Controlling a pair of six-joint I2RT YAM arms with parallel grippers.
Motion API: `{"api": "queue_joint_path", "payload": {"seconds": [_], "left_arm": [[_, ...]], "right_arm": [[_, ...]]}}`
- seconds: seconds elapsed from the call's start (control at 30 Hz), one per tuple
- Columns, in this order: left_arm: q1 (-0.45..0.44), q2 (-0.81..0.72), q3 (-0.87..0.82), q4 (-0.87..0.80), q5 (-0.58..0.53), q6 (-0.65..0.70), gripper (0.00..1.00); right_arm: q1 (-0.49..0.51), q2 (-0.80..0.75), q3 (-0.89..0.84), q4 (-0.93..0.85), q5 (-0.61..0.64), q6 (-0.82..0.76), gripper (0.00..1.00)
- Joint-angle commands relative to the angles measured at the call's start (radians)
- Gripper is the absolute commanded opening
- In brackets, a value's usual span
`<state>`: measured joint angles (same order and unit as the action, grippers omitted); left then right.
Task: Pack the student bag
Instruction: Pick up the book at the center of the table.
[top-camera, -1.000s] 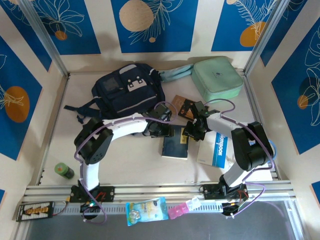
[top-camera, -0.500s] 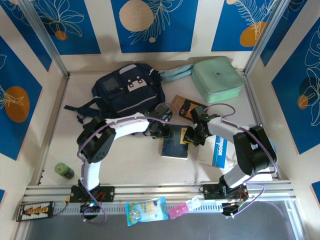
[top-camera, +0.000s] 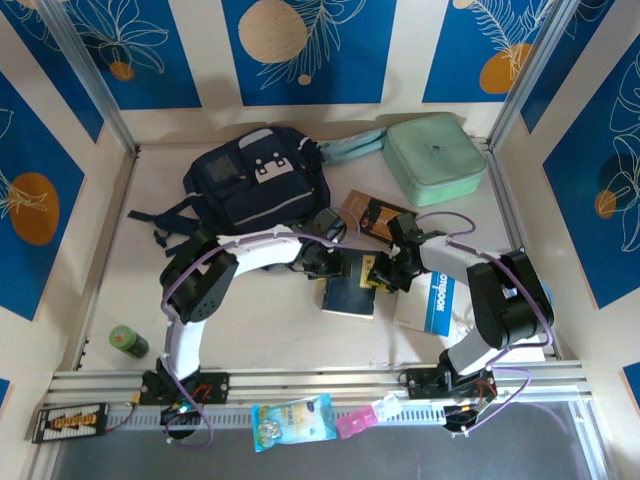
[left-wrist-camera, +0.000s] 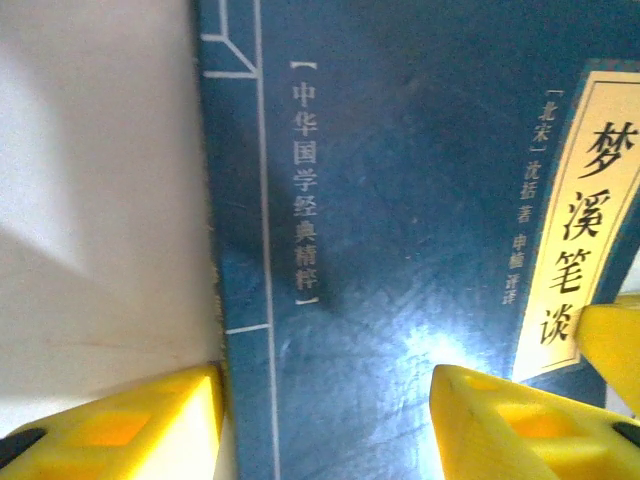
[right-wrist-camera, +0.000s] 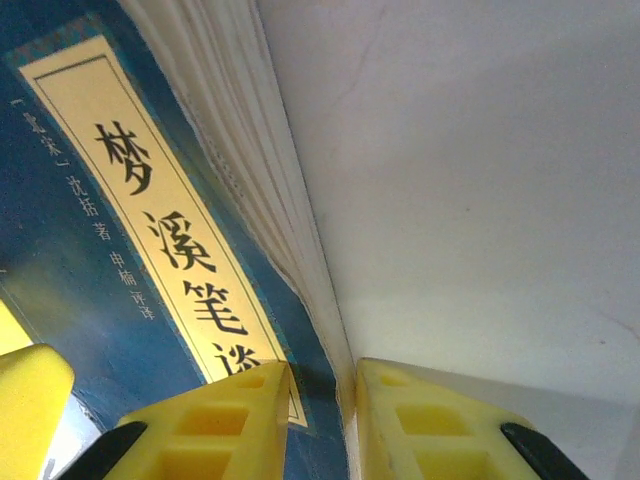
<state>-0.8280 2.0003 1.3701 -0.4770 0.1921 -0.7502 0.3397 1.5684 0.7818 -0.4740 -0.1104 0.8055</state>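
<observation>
Left jaws gape empty astride the spine of the blue book (top-camera: 348, 292), while right jaws sit narrowed to a slit at its page edge, hold uncertain.

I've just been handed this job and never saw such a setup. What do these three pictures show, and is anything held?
Two white robot arms are bolted at the table's near edge. The overhead picture looks down on both; the two close-ups come from a camera on each wrist, so the yellow blocks there are gripper fingers. On the table lie the navy backpack, a mint green case, a brown booklet, a white book, a green can and a dark blue book. Both arms reach that book. The left gripper is open, straddling its spine edge. The right gripper is nearly closed around its page edge; whether it truly grips, I cannot tell.
</observation>
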Motion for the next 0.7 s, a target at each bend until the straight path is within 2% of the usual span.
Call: {"api": "queue_joint_path", "payload": {"seconds": [0.0, 0.23, 0.47, 0.67], "left_arm": [[-0.006, 0.018, 0.017, 0.038, 0.087, 0.027, 0.54], [-0.007, -0.042, 0.002, 0.137, 0.155, 0.032, 0.52], [-0.006, -0.162, -0.103, 0.264, 0.264, 0.002, 0.51], [-0.006, -0.168, -0.142, 0.250, 0.272, 0.021, 0.49]], "right_arm": [[-0.006, 0.036, -0.040, 0.020, -0.011, 0.015, 0.24], [-0.026, 0.042, -0.044, 0.029, -0.020, 0.015, 0.24], [-0.031, 0.060, -0.044, 0.037, -0.015, 0.036, 0.20], [-0.045, 0.065, -0.061, 0.061, -0.013, 0.062, 0.17]]}}
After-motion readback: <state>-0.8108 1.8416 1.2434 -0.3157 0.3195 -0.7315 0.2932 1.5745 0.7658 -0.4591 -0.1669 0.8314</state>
